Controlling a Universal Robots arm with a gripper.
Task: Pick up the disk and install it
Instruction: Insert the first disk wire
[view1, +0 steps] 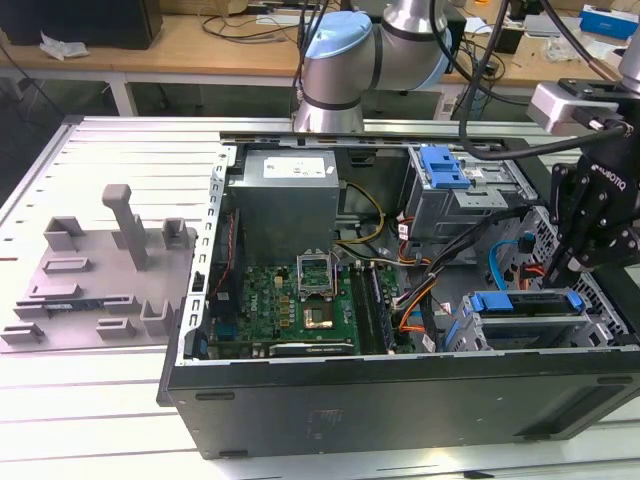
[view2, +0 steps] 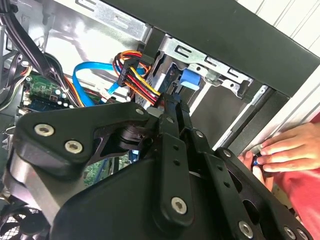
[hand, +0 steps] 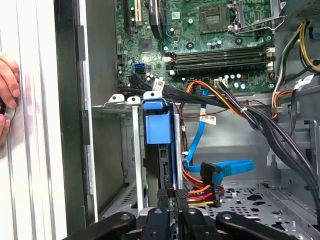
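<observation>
The disk (hand: 159, 127) stands on edge in a slot of the metal drive cage (hand: 136, 150), and its blue carrier bracket faces the camera in the first wrist view. My gripper (hand: 174, 200) is shut on the disk's dark end, its fingers close together. In the second wrist view the black fingers (view2: 172, 102) reach down to the blue bracket (view2: 190, 80). In the exterior view my gripper (view1: 572, 268) hangs over the right end of the open computer case, just above the cage with the blue-framed disk (view1: 520, 302).
Power and blue data cables (hand: 225, 167) run close beside the cage. The motherboard (view1: 290, 300) and power supply (view1: 290, 195) sit inside the case, with a blue-latched bay (view1: 445, 170) at the back. A person's hand (view2: 280, 150) rests outside the case wall. A grey fixture (view1: 110, 270) lies at the exterior view's left.
</observation>
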